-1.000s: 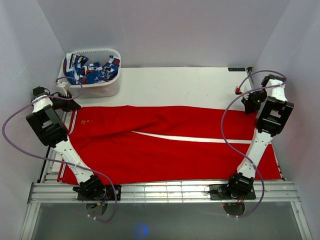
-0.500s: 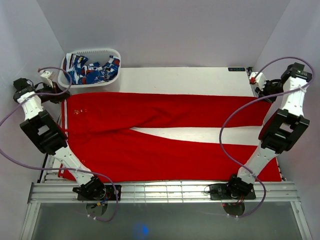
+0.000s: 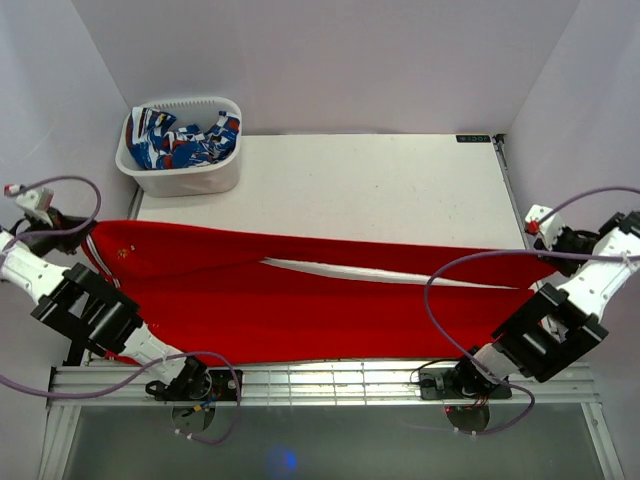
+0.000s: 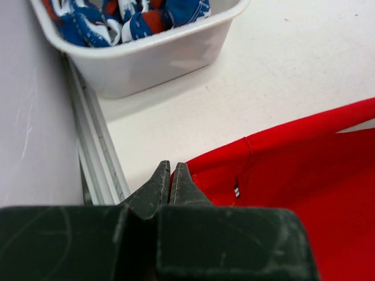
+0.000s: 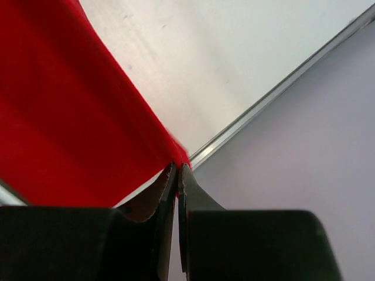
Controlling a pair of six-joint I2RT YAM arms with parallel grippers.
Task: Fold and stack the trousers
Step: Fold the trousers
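Top view, near edge: both arm bases bolted to the metal rail [image 3: 330, 382], purple cables [image 3: 440, 300] looping off each arm. The red trousers [image 3: 300, 310] lie just past the rail, spread across nearly the whole width of the table [image 3: 380, 190], waist end on the left, leg ends on the right, near edge right up against the rail. Far leg is pulled into a straight line between the two arms and partly overlaps the near leg; a thin white sliver of table shows between the legs around mid-span. Left pincer [image 4: 171, 175] is clenched on the far waist corner of the trousers, sitting at the table's left edge over the side rail by the wall; the fabric runs from the tips off to the right. Right pincer [image 5: 177, 171] is clamped on the far leg's end corner, close to the table's right edge and the wall, red cloth hanging away to its left. Beyond the trousers the table is bare white surface. Far left corner: white basket [image 3: 185, 180] with blue-white-red patterned cloth [image 3: 180, 140] bunched inside, well apart from the trousers
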